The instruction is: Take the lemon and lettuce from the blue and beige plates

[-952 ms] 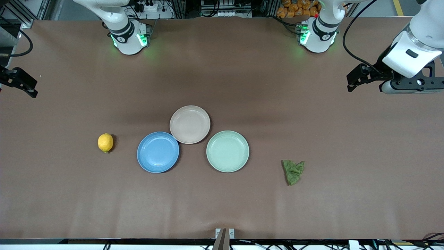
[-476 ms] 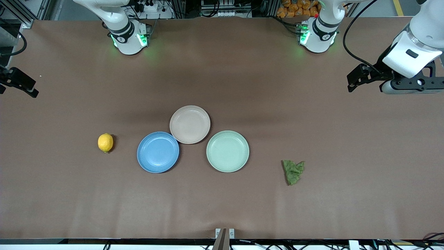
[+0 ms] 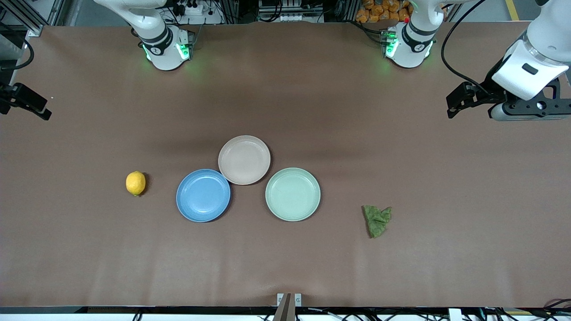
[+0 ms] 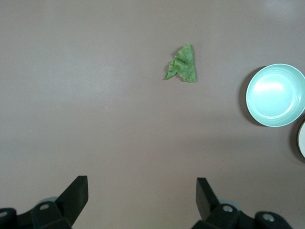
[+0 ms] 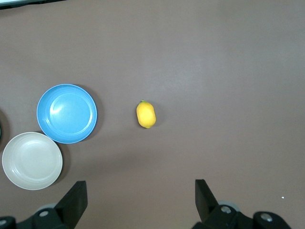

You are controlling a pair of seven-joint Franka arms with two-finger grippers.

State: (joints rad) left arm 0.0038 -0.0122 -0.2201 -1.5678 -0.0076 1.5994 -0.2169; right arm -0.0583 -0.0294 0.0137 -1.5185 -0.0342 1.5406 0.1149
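The lemon lies on the bare table, beside the blue plate toward the right arm's end. The lettuce also lies on the table, toward the left arm's end. The beige plate touches the blue one, and both are empty. My left gripper hangs open and empty high over the left arm's end of the table, well apart from the lettuce. My right gripper is open and empty high over the right arm's end, apart from the lemon.
An empty mint-green plate sits beside the other two plates, between them and the lettuce. Brown table cover lies all around. The arm bases stand along the robots' edge of the table.
The right arm's hand has drifted slightly toward the robots' side of the table. The left arm, the fruit, the leaf and the plates have not moved.
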